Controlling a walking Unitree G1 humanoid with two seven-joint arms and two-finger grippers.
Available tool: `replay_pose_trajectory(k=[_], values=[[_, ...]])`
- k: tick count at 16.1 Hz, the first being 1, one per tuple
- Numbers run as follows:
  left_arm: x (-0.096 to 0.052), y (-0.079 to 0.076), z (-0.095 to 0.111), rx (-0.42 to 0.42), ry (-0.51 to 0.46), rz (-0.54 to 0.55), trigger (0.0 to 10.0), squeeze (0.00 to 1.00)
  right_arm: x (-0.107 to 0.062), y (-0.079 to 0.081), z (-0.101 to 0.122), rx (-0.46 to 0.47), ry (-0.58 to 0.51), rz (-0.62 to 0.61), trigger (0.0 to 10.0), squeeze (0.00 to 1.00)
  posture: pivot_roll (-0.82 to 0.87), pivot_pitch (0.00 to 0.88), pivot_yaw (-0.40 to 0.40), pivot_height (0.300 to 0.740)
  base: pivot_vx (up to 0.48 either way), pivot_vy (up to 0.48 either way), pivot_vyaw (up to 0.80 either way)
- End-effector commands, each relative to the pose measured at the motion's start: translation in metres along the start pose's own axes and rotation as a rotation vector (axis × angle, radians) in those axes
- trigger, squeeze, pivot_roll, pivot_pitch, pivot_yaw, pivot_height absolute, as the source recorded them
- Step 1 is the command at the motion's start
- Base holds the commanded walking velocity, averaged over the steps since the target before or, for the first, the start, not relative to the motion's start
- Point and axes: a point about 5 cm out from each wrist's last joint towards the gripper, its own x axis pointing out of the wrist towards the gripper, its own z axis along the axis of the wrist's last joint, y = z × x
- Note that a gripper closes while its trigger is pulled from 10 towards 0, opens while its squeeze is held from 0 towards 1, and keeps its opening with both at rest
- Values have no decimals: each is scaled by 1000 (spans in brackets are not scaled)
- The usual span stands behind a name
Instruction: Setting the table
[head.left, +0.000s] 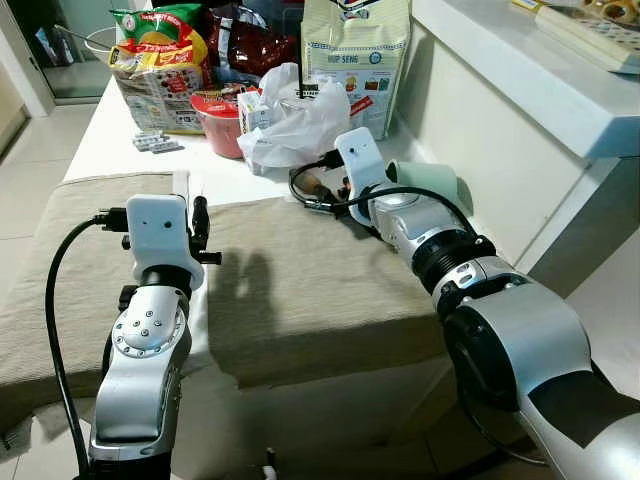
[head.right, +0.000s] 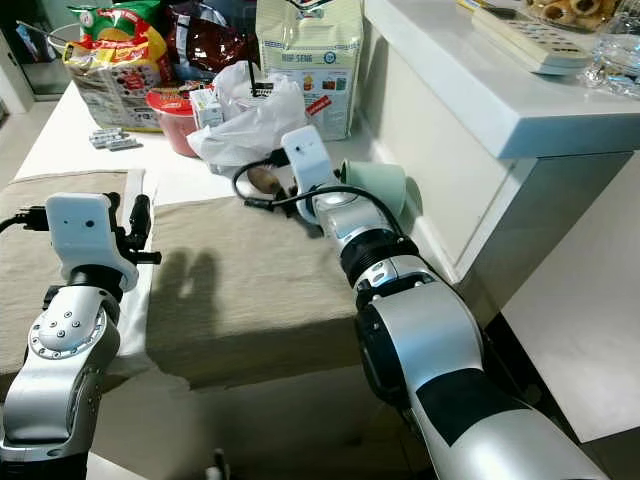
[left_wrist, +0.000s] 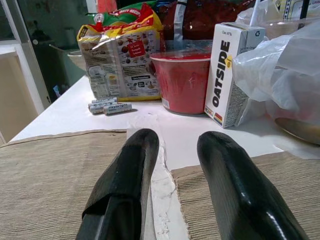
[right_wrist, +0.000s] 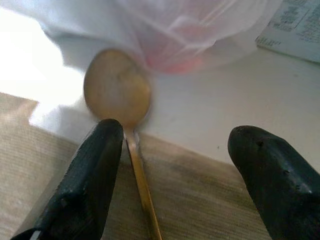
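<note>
Right, the right gripper (right_wrist: 170, 175) sits low over the far edge of the right placemat (head.left: 320, 290), centre of the head frames, w/ jaws spread wide and nothing between them. In the right wrist view a gold spoon (right_wrist: 120, 100) lies just ahead: bowl on the white table (head.left: 110, 140), handle running back onto the mat close beside one black finger (right_wrist: 85, 180); can't tell if it touches. Spoon's bowl is up against a crumpled white plastic bag (head.left: 295, 125), upper centre of frame. A pale green cup (head.left: 425, 180) lies on its side just right of the right wrist, next to the white counter wall (head.left: 480, 150).

Left gripper (left_wrist: 175, 190) hovers at lower left of the head frames, over the gap btwn the left placemat (head.left: 70, 260) and the right one, jaws parted a little, empty. A strip of bare table shows btwn the two mats.

Upper part of frame, back of table: a red bowl (left_wrist: 182, 80), an Oatside carton (left_wrist: 227, 72) beside it, a yellow-green snack bag (left_wrist: 122, 55), a few batteries (left_wrist: 107, 106) in front of that bag, a dark red packet (head.left: 250, 40), and a tall white-green paper bag (head.left: 355, 55).
</note>
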Motion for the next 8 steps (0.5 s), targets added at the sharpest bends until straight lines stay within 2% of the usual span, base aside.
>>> replay_pose_trajectory(k=[1, 4, 8], values=[[2, -3, 3, 2, -14, -15, 10000, 0, 0, -1, -5, -6, 35, 7, 10000, 0, -26, 14, -30, 740, 0, 0, 0], [1, -3, 2, 4, -12, -15, 10000, 0, 0, 2, -17, 19, 97, 36, 10000, 0, -31, 16, -35, 740, 0, 0, 0], [0, -4, 2, 5, -10, -17, 10000, 0, 0, 6, -41, -6, 205, 76, 10000, 0, -51, 24, -42, 740, 0, 0, 0]])
